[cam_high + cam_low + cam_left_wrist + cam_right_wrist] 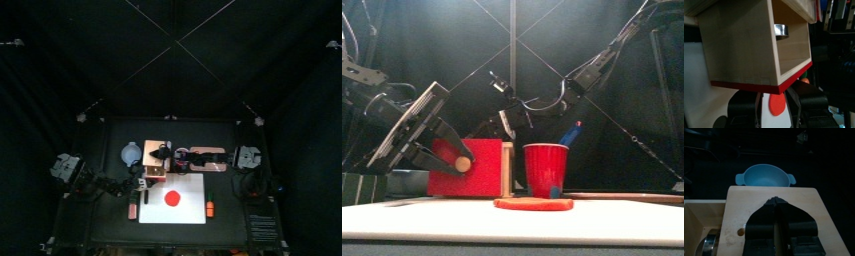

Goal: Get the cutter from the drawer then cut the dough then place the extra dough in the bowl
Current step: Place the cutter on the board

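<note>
The pale wooden box stands behind the white cutting board, which carries a flat red dough disc. The box's drawer is pulled out, and its red front faces the left arm. My left gripper is shut on the drawer knob. Inside the open drawer lies the round metal cutter. My right gripper is shut, its tips pressing on the box's top. The blue-grey bowl sits just beyond the box.
A red cup holding a blue toy knife stands to the right of the box, behind the dough. A small orange toy lies off the board's right side, and another small one lies off its left edge.
</note>
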Controlling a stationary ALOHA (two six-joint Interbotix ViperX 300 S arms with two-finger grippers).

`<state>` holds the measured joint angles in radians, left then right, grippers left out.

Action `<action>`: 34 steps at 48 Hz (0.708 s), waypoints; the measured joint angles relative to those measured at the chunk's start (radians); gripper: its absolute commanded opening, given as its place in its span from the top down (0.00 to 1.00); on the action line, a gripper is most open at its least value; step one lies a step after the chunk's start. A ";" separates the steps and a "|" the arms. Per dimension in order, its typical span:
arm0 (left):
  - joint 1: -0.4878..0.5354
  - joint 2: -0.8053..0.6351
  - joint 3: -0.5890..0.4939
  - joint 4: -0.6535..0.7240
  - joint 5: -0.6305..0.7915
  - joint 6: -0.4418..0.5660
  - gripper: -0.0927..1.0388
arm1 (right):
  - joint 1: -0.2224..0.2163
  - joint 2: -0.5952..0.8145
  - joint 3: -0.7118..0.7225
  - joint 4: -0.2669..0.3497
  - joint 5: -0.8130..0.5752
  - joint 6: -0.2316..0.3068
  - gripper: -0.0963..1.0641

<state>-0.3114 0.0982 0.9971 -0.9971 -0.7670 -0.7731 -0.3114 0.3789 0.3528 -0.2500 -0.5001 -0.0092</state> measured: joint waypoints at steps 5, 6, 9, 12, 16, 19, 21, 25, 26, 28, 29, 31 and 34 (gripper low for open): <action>-0.005 0.000 0.000 0.000 0.018 0.002 0.37 | 0.000 0.000 0.000 -0.002 0.002 0.002 0.91; -0.005 0.000 0.000 0.002 0.025 0.002 0.37 | 0.000 0.000 0.000 -0.002 0.000 0.002 0.91; -0.006 0.000 0.000 0.000 0.034 0.003 0.37 | 0.000 0.000 0.000 -0.002 0.002 0.000 0.91; -0.006 0.002 0.000 0.002 0.038 0.002 0.37 | 0.000 0.000 0.000 -0.002 0.002 0.002 0.91; -0.006 0.006 0.000 0.002 0.038 0.002 0.36 | 0.000 0.000 0.000 -0.002 0.002 0.002 0.91; -0.006 0.009 0.000 0.002 0.038 0.002 0.35 | 0.000 0.000 0.000 -0.002 0.000 0.002 0.91; -0.006 0.009 0.000 0.002 0.038 0.002 0.35 | 0.000 0.000 0.000 -0.002 0.002 0.002 0.91; -0.005 0.012 0.000 0.005 0.038 0.003 0.33 | 0.000 0.000 0.000 -0.002 0.002 0.002 0.91; -0.005 0.012 0.000 0.006 0.038 0.005 0.32 | 0.000 0.000 0.000 -0.002 0.002 0.002 0.91; -0.005 0.012 0.000 0.006 0.037 0.009 0.31 | 0.000 0.000 0.000 -0.002 0.002 0.000 0.91; -0.005 0.012 0.000 0.006 0.035 0.011 0.30 | 0.000 0.000 0.000 -0.002 0.002 0.002 0.91; -0.005 0.012 -0.002 0.006 0.034 0.018 0.27 | 0.000 0.000 0.000 -0.002 0.002 0.002 0.91; -0.005 0.012 0.000 0.006 0.032 0.029 0.23 | 0.000 0.000 -0.002 -0.002 0.002 -0.002 0.91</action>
<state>-0.3160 0.1104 0.9971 -0.9910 -0.7348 -0.7440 -0.3114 0.3789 0.3513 -0.2516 -0.4985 -0.0107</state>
